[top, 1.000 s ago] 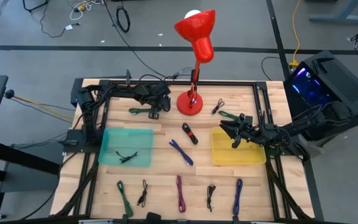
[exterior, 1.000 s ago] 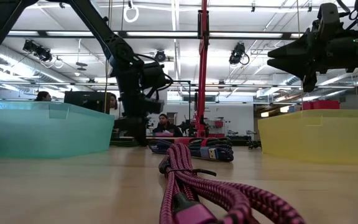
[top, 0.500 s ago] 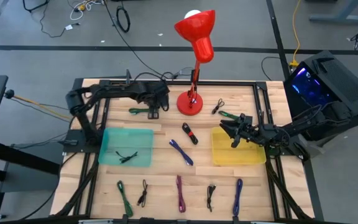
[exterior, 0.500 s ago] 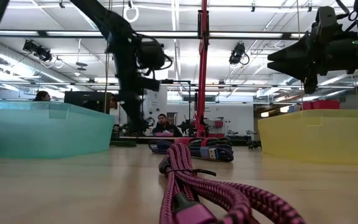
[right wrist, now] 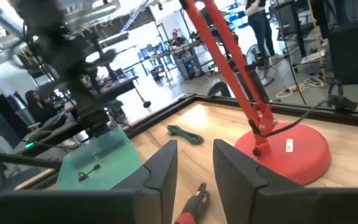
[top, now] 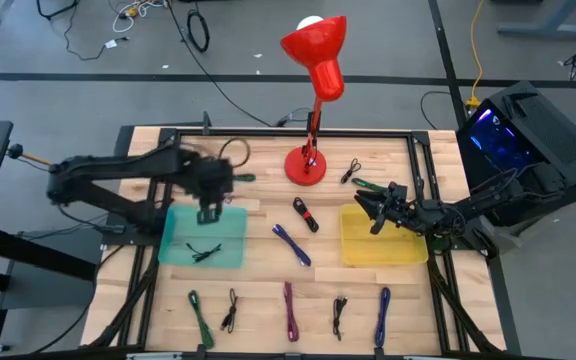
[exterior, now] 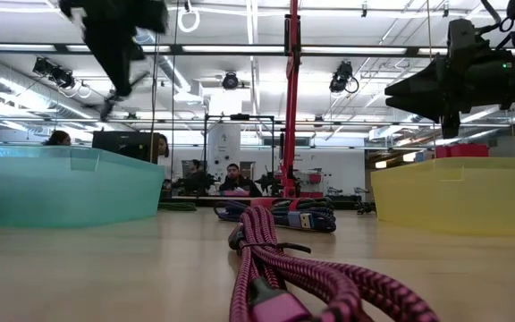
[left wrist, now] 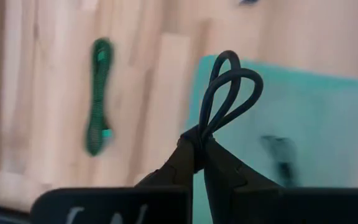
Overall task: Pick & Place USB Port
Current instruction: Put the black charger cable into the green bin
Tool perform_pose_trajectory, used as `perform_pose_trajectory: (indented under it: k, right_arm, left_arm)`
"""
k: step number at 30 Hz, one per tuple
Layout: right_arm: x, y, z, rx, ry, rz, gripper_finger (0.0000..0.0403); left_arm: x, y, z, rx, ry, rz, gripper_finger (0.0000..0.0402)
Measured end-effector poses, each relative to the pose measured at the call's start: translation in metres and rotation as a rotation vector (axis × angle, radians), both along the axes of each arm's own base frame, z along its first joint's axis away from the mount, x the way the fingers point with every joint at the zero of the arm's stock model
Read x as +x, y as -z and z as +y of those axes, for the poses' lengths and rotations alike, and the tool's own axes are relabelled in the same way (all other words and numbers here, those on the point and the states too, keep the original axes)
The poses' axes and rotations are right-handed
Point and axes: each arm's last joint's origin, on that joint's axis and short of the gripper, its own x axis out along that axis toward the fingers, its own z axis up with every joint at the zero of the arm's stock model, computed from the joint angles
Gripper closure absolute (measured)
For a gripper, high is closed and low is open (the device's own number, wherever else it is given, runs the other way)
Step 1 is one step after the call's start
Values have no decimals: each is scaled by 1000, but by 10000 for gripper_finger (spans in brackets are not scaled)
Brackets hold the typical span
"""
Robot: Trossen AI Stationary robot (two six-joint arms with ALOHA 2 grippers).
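My left gripper (top: 208,208) hovers above the far edge of the teal bin (top: 180,260) and is shut on a coiled black cable (left wrist: 229,87). It shows blurred and high up in the low view (exterior: 114,45). One black cable (top: 203,250) lies on the teal bin's floor. My right gripper (top: 372,214) is open and waits above the yellow bin's (top: 408,250) far left corner. A green cable (left wrist: 98,96) lies on the wood beyond the teal bin. My left gripper pinches the black cable bundle between its two fingers (left wrist: 180,160) at one end of the coil (left wrist: 201,129). The coil's loops (left wrist: 232,78) stick out past the fingertips. The cable is lifted clear, above the teal bin's edge.
A red lamp stands with its base (top: 306,165) at the far middle. A red-black cable (top: 305,213) and a blue one (top: 291,243) lie between the bins. Several coiled cables (top: 289,310) line the near edge. Two more cables (top: 358,178) lie far right.
My left arm has swung from beside the lamp base toward the table's left and near edge, rising as it went, and now hovers over the teal bin. The black cable has come up off the table in its fingers. The green cable stays where it was.
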Motion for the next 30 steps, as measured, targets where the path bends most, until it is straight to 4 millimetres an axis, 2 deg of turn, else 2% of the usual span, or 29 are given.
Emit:
perform_pose_trajectory:
  k: [4, 8, 11, 14, 18, 24, 30]
  right_arm:
    - [0, -1, 0, 9, -1, -10, 295]
    - [0, -1, 0, 31, -3, -20, 295]
    - [0, 0, 0, 31, -15, -20, 295]
    - [0, -1, 1, 31, -25, -20, 295]
    - [0, -1, 1, 31, -25, -21, 295]
    - [0, -1, 1, 31, -35, -22, 295]
    - [0, -1, 1, 31, -43, -22, 295]
  left_arm:
    - [-16, -13, -35, -72, -21, -90, 386]
    - [-28, -14, -66, -84, -32, -77, 387]
    - [-33, -4, -84, -85, -58, -63, 387]
    - [-40, 16, -99, -75, -80, -18, 387]
    - [-47, 48, -109, -86, -122, 43, 387]
    - [-54, 86, -110, -113, -157, 89, 382]
    - [-54, 97, -105, -82, -165, 83, 365]
